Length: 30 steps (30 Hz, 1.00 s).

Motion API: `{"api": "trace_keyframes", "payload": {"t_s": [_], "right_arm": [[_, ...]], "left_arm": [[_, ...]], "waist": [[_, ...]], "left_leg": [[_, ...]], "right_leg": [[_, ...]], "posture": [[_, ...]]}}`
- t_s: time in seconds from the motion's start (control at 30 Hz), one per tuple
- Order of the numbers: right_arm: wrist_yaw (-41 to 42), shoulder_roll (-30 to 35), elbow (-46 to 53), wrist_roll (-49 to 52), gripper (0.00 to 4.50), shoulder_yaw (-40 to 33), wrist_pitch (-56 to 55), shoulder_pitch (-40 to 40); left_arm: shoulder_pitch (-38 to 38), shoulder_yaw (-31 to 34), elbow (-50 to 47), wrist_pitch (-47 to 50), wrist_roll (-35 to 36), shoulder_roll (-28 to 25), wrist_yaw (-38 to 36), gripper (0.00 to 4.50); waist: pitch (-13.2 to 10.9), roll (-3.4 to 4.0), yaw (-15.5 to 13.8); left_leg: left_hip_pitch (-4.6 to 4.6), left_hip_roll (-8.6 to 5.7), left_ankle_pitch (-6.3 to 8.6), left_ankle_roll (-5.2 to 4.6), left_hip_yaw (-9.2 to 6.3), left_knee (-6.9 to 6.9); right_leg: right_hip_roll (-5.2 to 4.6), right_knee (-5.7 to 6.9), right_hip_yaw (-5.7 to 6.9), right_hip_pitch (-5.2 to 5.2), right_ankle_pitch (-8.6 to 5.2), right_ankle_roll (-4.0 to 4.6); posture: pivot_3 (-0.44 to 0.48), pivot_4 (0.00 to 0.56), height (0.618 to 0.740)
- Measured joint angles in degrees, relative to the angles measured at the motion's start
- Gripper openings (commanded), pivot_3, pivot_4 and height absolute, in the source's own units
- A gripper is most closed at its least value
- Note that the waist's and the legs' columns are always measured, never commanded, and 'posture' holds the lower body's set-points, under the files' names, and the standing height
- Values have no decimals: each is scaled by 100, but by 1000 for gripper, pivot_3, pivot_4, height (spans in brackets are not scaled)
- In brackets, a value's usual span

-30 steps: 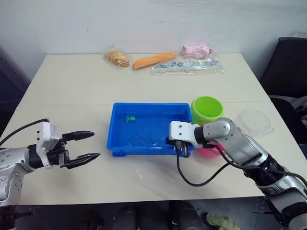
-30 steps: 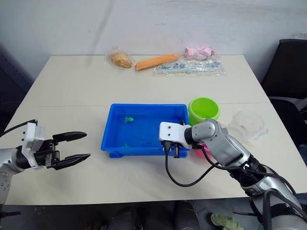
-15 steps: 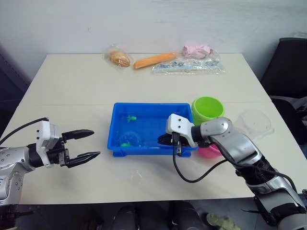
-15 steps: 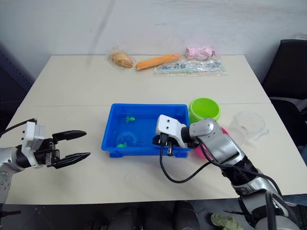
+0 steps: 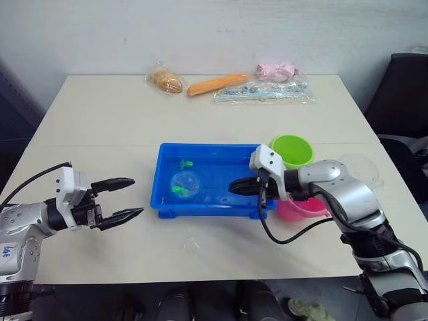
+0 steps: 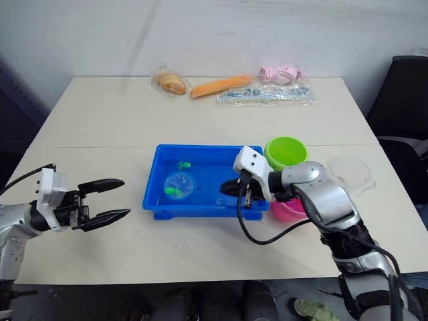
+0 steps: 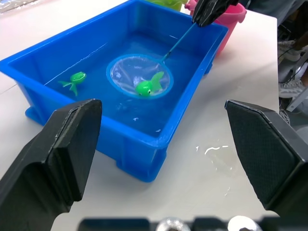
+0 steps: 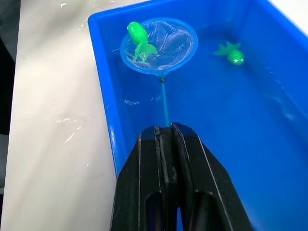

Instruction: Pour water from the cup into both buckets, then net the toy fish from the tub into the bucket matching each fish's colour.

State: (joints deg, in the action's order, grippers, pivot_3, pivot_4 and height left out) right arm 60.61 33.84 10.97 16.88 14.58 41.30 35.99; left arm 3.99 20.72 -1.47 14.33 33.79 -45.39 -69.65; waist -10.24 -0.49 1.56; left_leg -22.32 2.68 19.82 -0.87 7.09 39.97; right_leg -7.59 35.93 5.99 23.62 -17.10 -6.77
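The blue tub [image 5: 162, 200] holds water in mid-table. My right gripper [image 5: 235, 187] is shut on the thin handle of the net [image 5: 183, 184], whose blue hoop hangs over the tub's left half. A green toy fish [image 8: 138, 36] lies in the mesh. Another green fish [image 5: 185, 163] floats near the tub's far wall. The lime green bucket [image 5: 291, 150] stands at the tub's far right corner, and the pink bucket [image 5: 297, 208] is in front of it, partly behind my right arm. Further right is the clear cup [image 5: 361, 167]. My left gripper [image 5: 134, 196] is open, left of the tub.
Bagged bread [image 5: 165, 81], a carrot [image 5: 215, 83], a pink item [image 5: 273, 70] and a clear bag [image 5: 262, 92] line the table's far edge. A black chair [image 5: 401, 93] stands at the right. Water drops [image 7: 214, 150] lie on the table in front of the tub.
The net's hoop has come up from the tub's front with a green fish in it. My right gripper drew back to the right. The left gripper stayed open and nearly still.
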Motion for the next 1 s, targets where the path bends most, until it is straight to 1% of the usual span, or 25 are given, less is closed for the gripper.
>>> {"api": "trace_keyframes", "payload": {"t_s": [0.1,0.2,0.27,0.3,0.33,0.43,0.6,0.7,0.73,0.8,0.87,1.0], "right_arm": [[4,260,295,199,0,-322,119,-229],[2,617,653,446,0,-874,325,-581],[-74,720,929,645,0,-1298,575,-773],[-224,722,1151,863,0,-1664,806,-892],[-306,719,1266,984,0,-1862,925,-973],[-588,742,1765,1339,0,-2792,1290,-1556],[-861,1042,2172,1587,0,-4107,1666,-2130],[-909,1211,2224,1554,0,-4521,1636,-2451],[-926,1306,2205,1464,0,-4683,1599,-2626],[-991,1424,2107,1301,0,-4840,1419,-2835],[-1171,1596,1915,871,0,-4870,1035,-3044],[-1660,1649,1587,263,0,-4811,521,-3176]], "left_arm": [[216,-171,5,-8,-2,54,-1,4406],[571,-366,-52,50,17,215,57,4406],[760,-535,-87,122,37,312,105,4406],[896,-653,-89,123,39,452,129,4406],[951,-734,-80,119,35,510,131,4406],[1226,-922,51,-18,9,845,144,4406],[1713,-1075,338,-34,-11,1068,247,4406],[1994,-1187,499,31,-31,1249,356,4406],[2173,-1242,556,79,-20,1388,390,4406],[2441,-1309,654,162,-12,1550,479,4406],[2682,-1366,666,254,5,1638,594,4406],[2851,-1496,665,324,-3,1776,660,4406]], "waist": [[0,0,-23],[0,-1,-49],[0,0,-50],[0,0,-51],[0,-1,-44],[0,-1,-49],[0,-1,-133],[0,-1,-163],[0,-1,-187],[0,-1,-214],[0,-2,-228],[0,-2,-207]], "left_leg": [[-1,0,0,0,-3,0],[-2,-4,1,-2,-1,1],[-1,-4,1,-2,-1,0],[-1,-3,1,-2,-2,0],[0,-2,1,-2,0,0],[-2,-4,1,-2,-2,-2],[5,-12,1,-4,2,1],[4,-28,0,-4,-1,1],[3,-35,-1,-6,-4,1],[3,-41,-2,-7,-4,3],[4,-44,-2,-9,-3,3],[6,-43,-5,-5,-1,1]], "right_leg": [[0,0,1,-1,0,0],[-3,-2,0,-3,1,-1],[-2,-2,0,-3,1,-2],[0,-1,0,-3,1,-2],[2,-2,0,-2,1,-2],[5,-4,1,-2,1,-2],[4,-4,-4,-8,2,-4],[6,-4,-2,-10,2,-3],[4,-3,-4,-11,2,-4],[2,-4,-6,-13,4,-8],[1,-6,-8,-14,6,-11],[6,-5,-8,-13,6,-11]], "posture": [[0,150,740],[0,150,740],[0,150,740],[0,150,740],[0,150,740],[0,150,740],[0,150,740],[0,150,740],[0,150,740],[0,150,740],[0,150,740],[0,150,740]]}}
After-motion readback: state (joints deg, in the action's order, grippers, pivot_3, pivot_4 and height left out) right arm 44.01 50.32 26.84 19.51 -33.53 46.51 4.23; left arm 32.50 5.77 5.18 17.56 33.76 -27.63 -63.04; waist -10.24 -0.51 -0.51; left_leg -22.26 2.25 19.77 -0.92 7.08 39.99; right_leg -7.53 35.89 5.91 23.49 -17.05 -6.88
